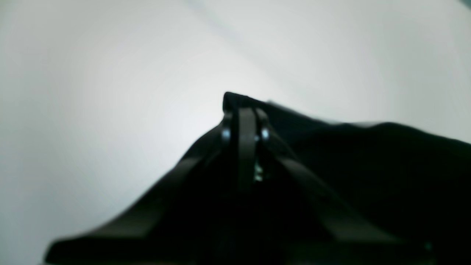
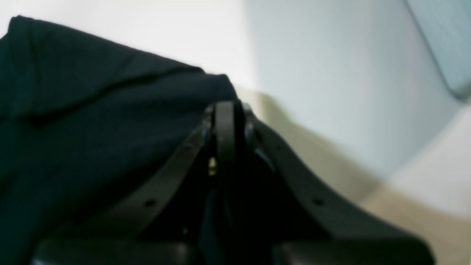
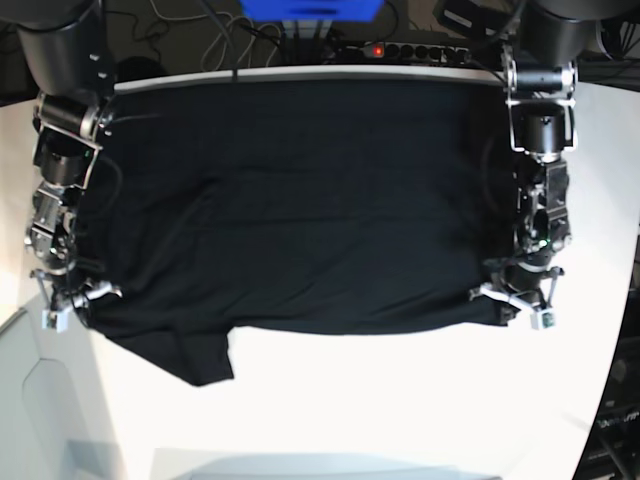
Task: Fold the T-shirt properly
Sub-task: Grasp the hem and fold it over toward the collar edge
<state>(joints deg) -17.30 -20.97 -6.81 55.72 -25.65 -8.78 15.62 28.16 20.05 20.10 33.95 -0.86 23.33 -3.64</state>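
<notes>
both grippers pinch the black t-shirt (image 3: 300, 210) at its near corners on the white table (image 3: 400, 400), left gripper (image 3: 512, 300) and right gripper (image 3: 75, 300), jaws pressed together on cloth.

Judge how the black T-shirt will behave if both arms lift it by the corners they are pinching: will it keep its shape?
Probably not. The T-shirt looks limp: it lies creased on the table, and one sleeve droops past the near hem. Held only by the left gripper and right gripper, its middle would likely sag. It seems light, thin cloth, so it may swing.
</notes>
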